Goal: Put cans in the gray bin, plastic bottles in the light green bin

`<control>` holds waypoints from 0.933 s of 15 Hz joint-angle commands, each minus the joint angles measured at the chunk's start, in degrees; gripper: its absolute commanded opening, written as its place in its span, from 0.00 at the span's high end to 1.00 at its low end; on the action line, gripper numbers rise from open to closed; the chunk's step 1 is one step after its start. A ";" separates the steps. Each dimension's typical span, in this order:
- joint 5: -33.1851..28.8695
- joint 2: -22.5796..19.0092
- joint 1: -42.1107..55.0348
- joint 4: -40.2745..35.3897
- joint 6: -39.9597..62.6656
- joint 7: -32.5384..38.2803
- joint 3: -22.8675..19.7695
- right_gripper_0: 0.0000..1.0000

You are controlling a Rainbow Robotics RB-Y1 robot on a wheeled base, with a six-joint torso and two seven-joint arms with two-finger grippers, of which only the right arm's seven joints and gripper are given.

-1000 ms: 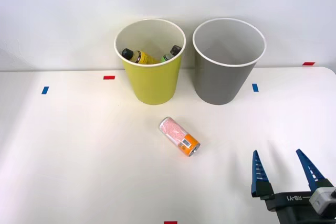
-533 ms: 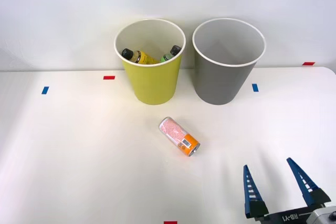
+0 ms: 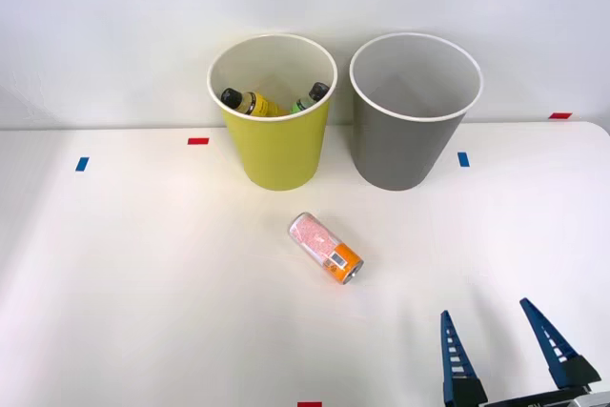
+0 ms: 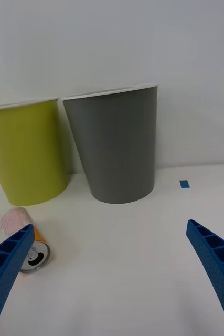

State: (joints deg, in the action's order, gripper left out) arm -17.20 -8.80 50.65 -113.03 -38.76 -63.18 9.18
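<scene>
A pink-and-orange can (image 3: 326, 247) lies on its side on the white table, in front of the two bins; in the wrist view the can (image 4: 23, 239) shows its open metal end. The light green bin (image 3: 274, 111) stands at the back left and holds two plastic bottles (image 3: 250, 102) with black caps. Beside it on the right is the gray bin (image 3: 415, 110), which looks empty inside. My right gripper (image 3: 503, 352) is open near the table's front right, well to the right of the can and short of it, with nothing between its fingers. The wrist view shows both bins side by side, the gray bin (image 4: 117, 147) and the light green bin (image 4: 28, 152).
Small tape marks dot the table: red ones (image 3: 198, 141) and blue ones (image 3: 463, 159). A white wall rises right behind the bins. Open table surface lies between my gripper and the can.
My right gripper has drawn back toward the table's front edge and slightly left, staying open. The can, bottles and bins have not moved.
</scene>
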 commanded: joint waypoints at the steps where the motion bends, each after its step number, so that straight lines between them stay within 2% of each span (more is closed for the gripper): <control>1: -3.63 1.68 0.32 -0.08 -0.18 5.87 -2.23 0.00; 4: -4.51 2.47 1.29 0.00 -0.18 10.00 -2.41 0.00; 7: -5.30 3.44 1.46 0.09 -0.27 9.83 -2.76 0.00; 10: -4.95 4.75 -0.91 5.63 -5.63 10.35 -3.73 0.00; 13: -4.69 6.16 -1.00 9.67 -12.75 7.28 -3.99 0.00; 14: -4.25 6.16 -0.29 9.76 -13.72 1.92 -3.90 0.00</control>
State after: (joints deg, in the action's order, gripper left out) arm -21.86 -2.91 49.77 -103.87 -51.02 -56.03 5.35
